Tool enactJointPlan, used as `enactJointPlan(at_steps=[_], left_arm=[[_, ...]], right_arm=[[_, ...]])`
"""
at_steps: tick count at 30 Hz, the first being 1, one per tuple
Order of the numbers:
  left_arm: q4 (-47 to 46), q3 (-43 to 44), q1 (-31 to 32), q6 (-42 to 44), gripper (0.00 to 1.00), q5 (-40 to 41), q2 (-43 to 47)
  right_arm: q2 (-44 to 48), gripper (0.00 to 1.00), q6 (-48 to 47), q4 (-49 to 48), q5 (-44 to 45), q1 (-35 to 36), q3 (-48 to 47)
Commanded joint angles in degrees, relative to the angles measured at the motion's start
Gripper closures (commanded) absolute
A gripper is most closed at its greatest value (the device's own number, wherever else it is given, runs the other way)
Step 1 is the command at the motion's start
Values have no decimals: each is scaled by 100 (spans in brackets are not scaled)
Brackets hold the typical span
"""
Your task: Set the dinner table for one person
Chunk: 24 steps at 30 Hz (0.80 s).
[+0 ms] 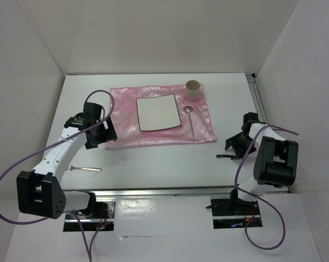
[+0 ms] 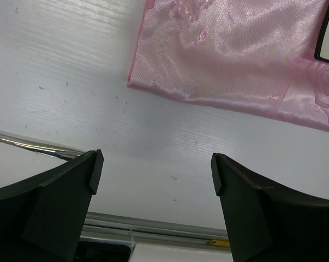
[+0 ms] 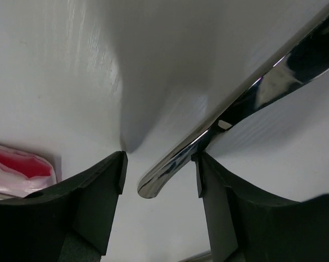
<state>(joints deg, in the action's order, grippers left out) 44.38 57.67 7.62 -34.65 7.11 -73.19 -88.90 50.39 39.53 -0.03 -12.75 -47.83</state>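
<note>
1. We see the cup (image 1: 192, 90) standing upright on the far right corner of the pink cloth (image 1: 123, 109). Its inside is too small for us to tell what it holds.
2. The square plate (image 1: 159, 113), white with a dark rim, lies flat at the middle of the cloth.
3. A spoon (image 1: 191, 121) lies on the cloth just right of the plate, bowl toward the far edge. It is near the cup, but we cannot tell if the two touch.
4. The tabletop (image 1: 153, 164) spreads white and matte under everything, with a metal rail along its near edge and another along its right edge. The cloth sits toward its far edge, about midway between left and right.
5. A fork (image 1: 87, 169) lies on the bare tabletop toward the near left corner, well apart from the cloth.
6. The left hand (image 2: 156, 164) hangs over bare tabletop just off the cloth's near left corner. Its fingers are spread wide and hold nothing.
7. The right hand (image 3: 160, 161) is low by the right edge. Its fingers stand apart on either side of a shiny metal utensil (image 3: 284, 73) on the tabletop. The utensil lies close against one finger, and we cannot tell which kind it is.
</note>
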Motion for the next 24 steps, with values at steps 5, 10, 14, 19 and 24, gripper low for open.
enactJointPlan(at_steps=[5,10,14,19,24], left_arm=[[-140,104,21,134,0,-61,-29],[-140,104,21,134,0,-8,24],[-140,104,21,134,0,-8,24],[-140,104,21,134,0,53,24],[-35,156,21,134,0,106,24]], right_arm=[[-531,43,673,-341,266,-8,275],[-699,44,797,-341,390,-8,170],[-909,48,920,-341,565,-8,169],[-1278,56,1060,-15,1216,544,-261],[-1401,60,824,-15,1795,976,-490]])
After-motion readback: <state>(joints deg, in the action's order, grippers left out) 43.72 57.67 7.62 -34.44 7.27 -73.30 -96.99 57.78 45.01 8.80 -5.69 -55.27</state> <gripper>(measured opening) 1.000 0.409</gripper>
